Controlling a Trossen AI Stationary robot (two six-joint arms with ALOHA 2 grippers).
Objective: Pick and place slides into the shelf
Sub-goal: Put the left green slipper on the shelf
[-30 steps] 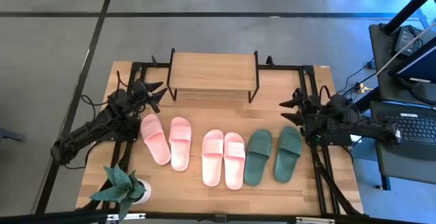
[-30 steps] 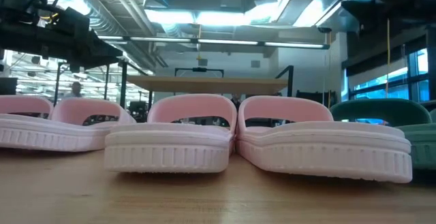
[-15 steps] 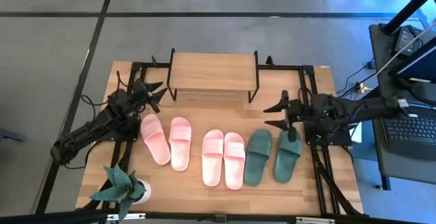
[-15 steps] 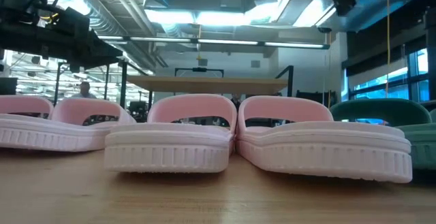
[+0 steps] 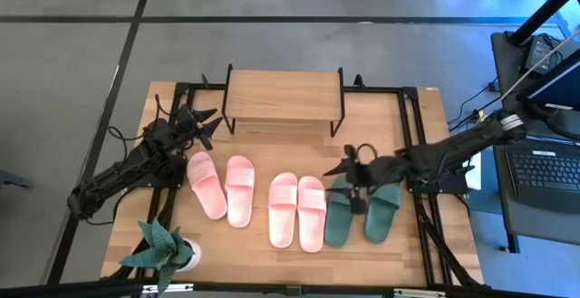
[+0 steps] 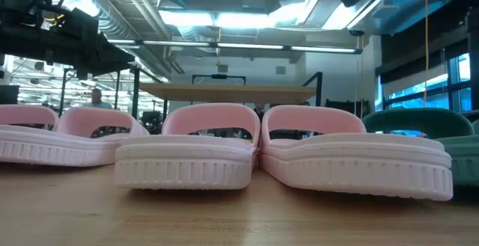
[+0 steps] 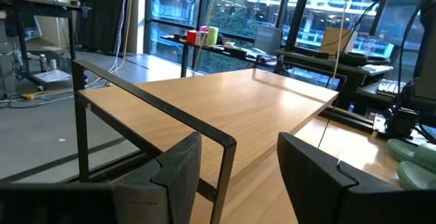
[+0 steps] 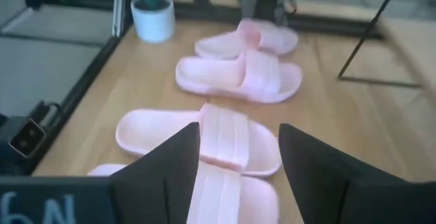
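Note:
Six slides lie sole-down in a row on the table: a pink pair at the left (image 5: 224, 187), a pink pair in the middle (image 5: 297, 210), and a dark green pair at the right (image 5: 362, 207). The shelf (image 5: 284, 97) stands on its black legs at the far middle, with nothing on its top. My right gripper (image 5: 343, 180) is open above the far end of the left green slide (image 5: 342, 215), pointing toward the table's left; its wrist view looks past its fingers at the pink slides (image 8: 204, 139). My left gripper (image 5: 205, 126) is open beside the shelf's left end.
A potted plant (image 5: 166, 248) stands at the near left corner. Black frame rails (image 5: 412, 135) run along the table's sides and far edge. Bare tabletop lies between the shelf and the row of slides. A person shows far off in the room (image 6: 95, 96).
My right gripper has swung from the table's right edge toward the left and a little nearer, out over the green pair, and stayed open. The slides and the left arm have kept still.

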